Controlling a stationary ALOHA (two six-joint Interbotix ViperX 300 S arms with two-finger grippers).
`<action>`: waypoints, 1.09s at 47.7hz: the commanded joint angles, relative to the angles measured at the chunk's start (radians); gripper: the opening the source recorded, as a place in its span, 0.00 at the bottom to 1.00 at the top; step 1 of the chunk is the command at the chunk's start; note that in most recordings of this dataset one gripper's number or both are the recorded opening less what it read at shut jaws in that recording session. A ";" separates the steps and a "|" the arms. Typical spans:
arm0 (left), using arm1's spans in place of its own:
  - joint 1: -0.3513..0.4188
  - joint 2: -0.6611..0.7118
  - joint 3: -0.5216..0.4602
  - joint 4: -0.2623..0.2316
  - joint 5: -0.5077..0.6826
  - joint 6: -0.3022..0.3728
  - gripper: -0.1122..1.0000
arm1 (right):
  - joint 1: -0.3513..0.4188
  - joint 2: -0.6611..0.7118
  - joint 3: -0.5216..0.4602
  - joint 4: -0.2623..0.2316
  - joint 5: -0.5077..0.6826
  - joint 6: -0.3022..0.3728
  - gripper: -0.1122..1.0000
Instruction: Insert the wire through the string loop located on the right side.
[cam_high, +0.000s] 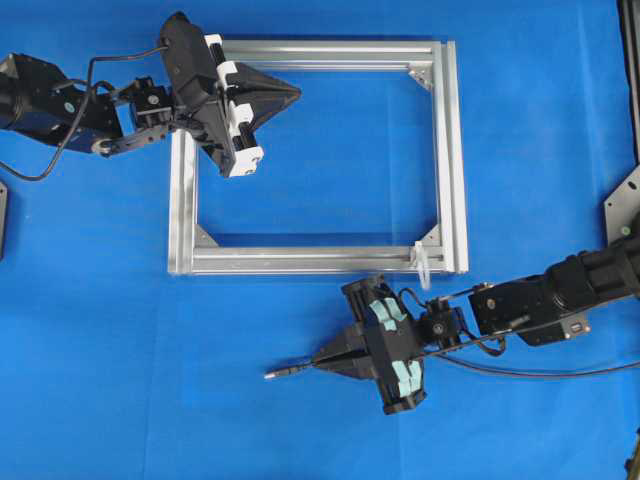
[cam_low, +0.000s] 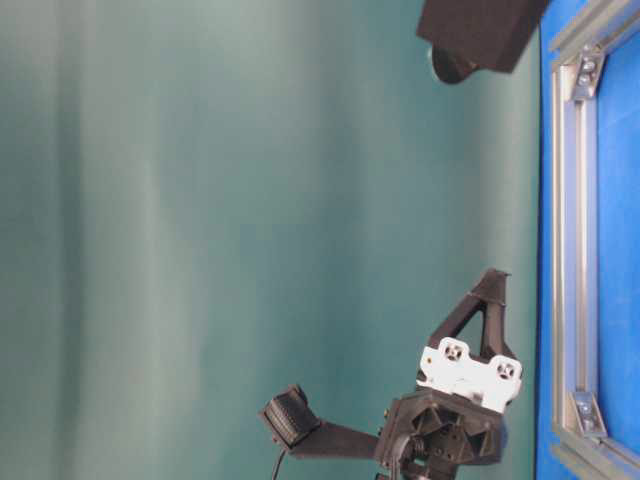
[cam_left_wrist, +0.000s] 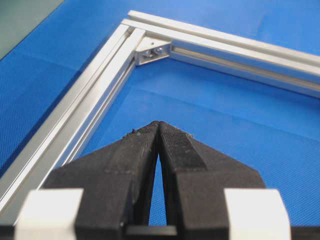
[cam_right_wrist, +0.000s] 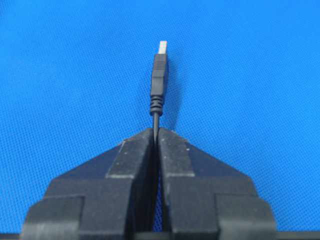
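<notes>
The wire is a thin black cable whose plug tip lies on the blue mat, pointing left. My right gripper is shut on the wire just behind the plug. In the right wrist view the plug sticks out ahead of the right gripper, with the thin cable pinched between the fingers. The string loop is a small white loop on the frame's near rail, by its right corner, up and to the right of that gripper. My left gripper is shut on nothing above the frame's far left part, its tips touching.
A silver aluminium frame lies flat on the blue mat, with corner brackets inside it. The wire's loose length trails right under the right arm. In the table-level view the frame runs along the right edge.
</notes>
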 joint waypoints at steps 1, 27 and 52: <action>0.002 -0.032 -0.012 0.002 -0.005 0.002 0.12 | 0.005 -0.017 -0.011 -0.002 -0.011 0.000 0.07; 0.002 -0.032 -0.015 0.002 -0.005 0.002 0.12 | 0.014 -0.196 -0.014 -0.002 0.098 0.003 0.07; 0.002 -0.034 -0.011 0.003 -0.005 0.000 0.12 | 0.014 -0.236 -0.014 -0.002 0.147 0.002 0.07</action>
